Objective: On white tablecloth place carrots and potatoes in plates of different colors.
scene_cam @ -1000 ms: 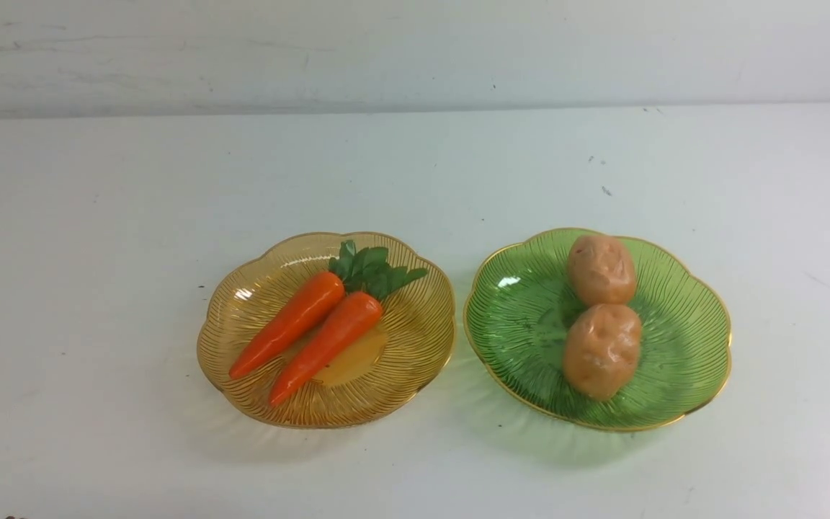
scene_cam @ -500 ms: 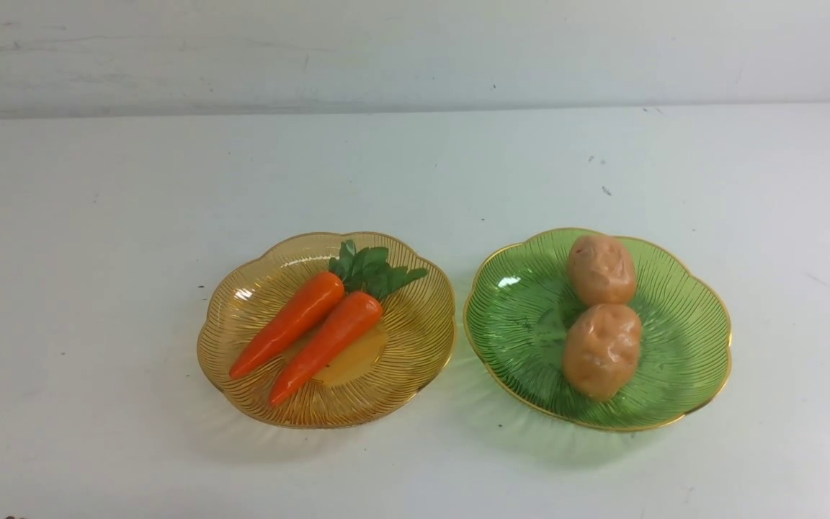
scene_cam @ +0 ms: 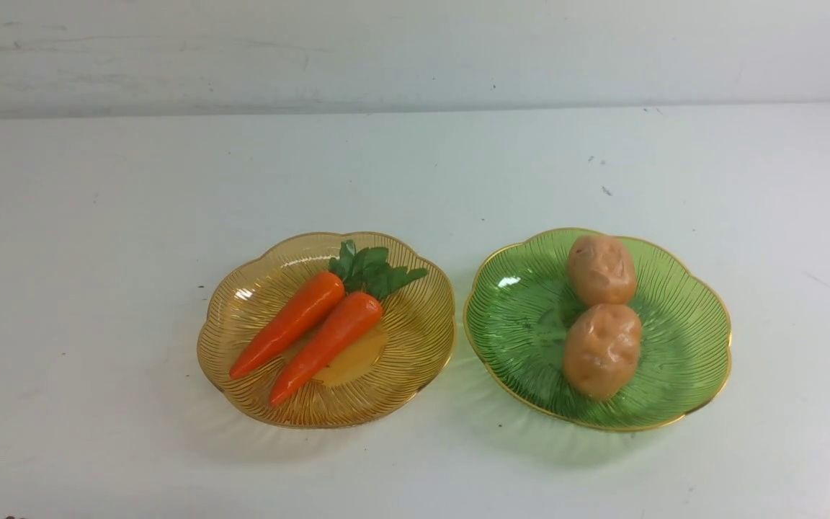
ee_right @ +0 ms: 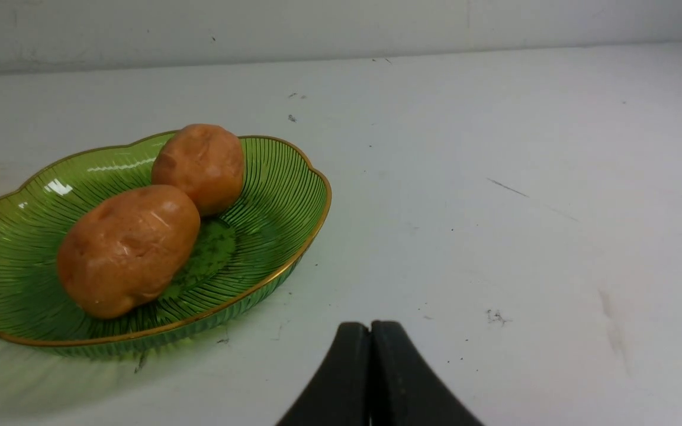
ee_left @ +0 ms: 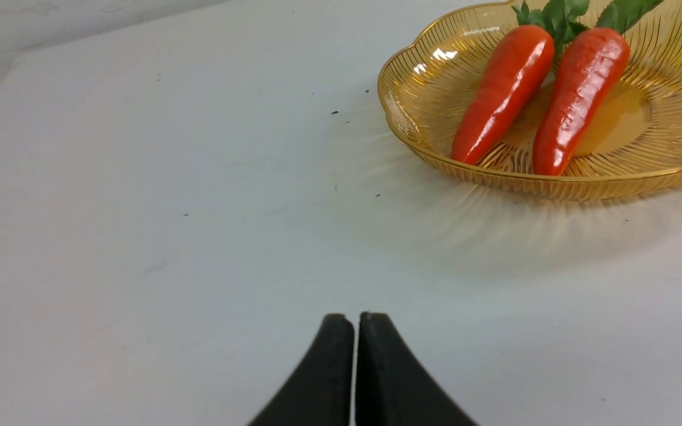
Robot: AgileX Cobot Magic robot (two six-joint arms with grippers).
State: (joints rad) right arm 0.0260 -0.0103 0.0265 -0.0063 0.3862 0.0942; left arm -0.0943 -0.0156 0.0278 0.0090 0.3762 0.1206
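Orange carrots (scene_cam: 307,326) with green tops, tan potatoes (scene_cam: 601,317), ribbed amber and green plates (scene_cam: 681,360).

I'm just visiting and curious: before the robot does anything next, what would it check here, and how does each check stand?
1. Both carrots in the amber plate: ok.
2. Both potatoes in the green plate: ok.
3. Nothing loose on the tablecloth: ok.
4. Left gripper shut, empty: ok.
5. Right gripper shut, empty: ok.
6. Plates apart, not touching: ok.
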